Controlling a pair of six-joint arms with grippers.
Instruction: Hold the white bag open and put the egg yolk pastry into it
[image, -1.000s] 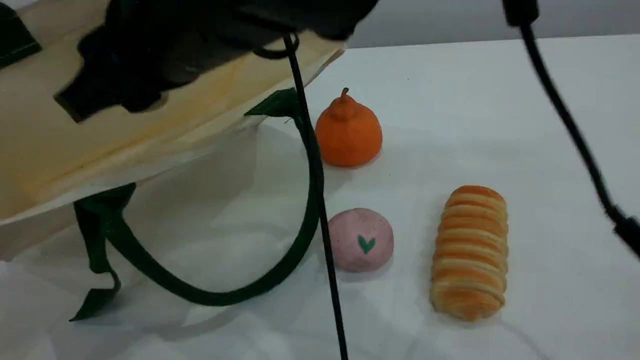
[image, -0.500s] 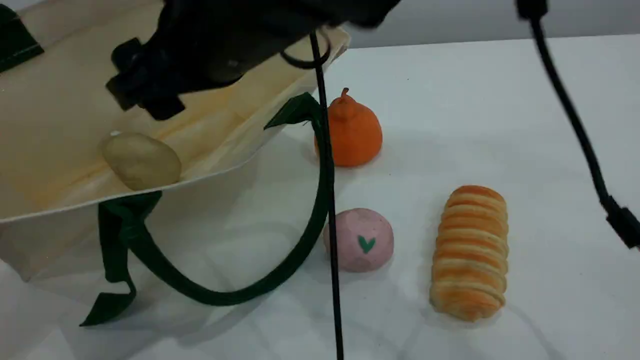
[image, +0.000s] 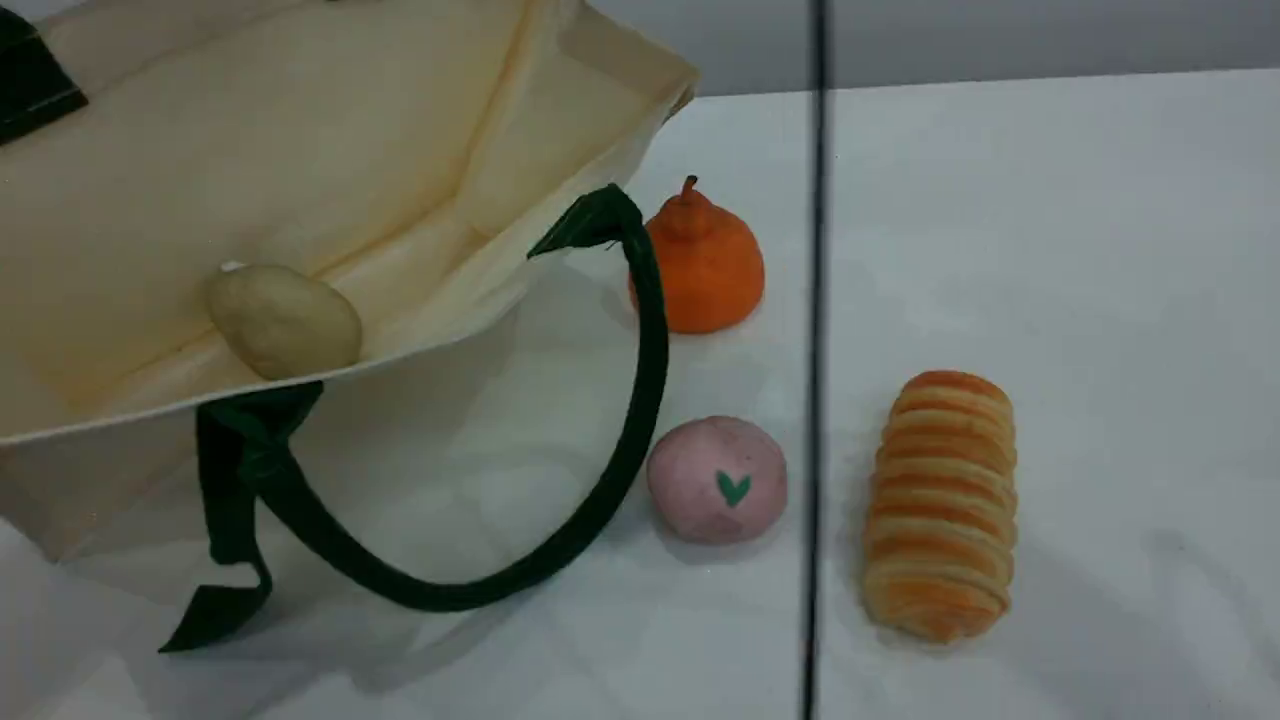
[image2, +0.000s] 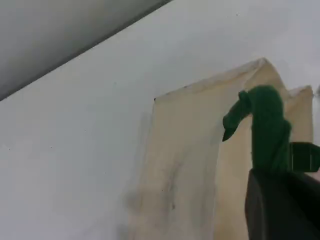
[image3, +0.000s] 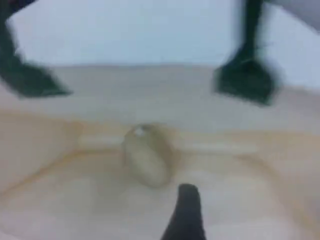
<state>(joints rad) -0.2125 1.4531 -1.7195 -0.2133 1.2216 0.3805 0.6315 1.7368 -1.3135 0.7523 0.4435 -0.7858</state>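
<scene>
Across the table in the scene view, the white bag (image: 300, 150) lay at the left with its mouth gaping. The egg yolk pastry (image: 283, 320) was its only visible content, resting on the lower wall just inside the rim. That was the likely risk: so near the mouth, it could roll out if the bag sagged or tipped. Outside the bag sat an orange pear-shaped piece (image: 700, 262), a pink dome (image: 717, 480) and a striped roll (image: 940, 505). A dark cable (image: 815, 350) hung between dome and roll.

In the left wrist view, the left gripper (image2: 280, 200) was clamped on the bag's green handle (image2: 267, 127), holding that side up.

In the right wrist view, the pastry lay clear of the right gripper (image3: 185, 212). With one blurred fingertip visible, its jaw spread could not be told.
</scene>
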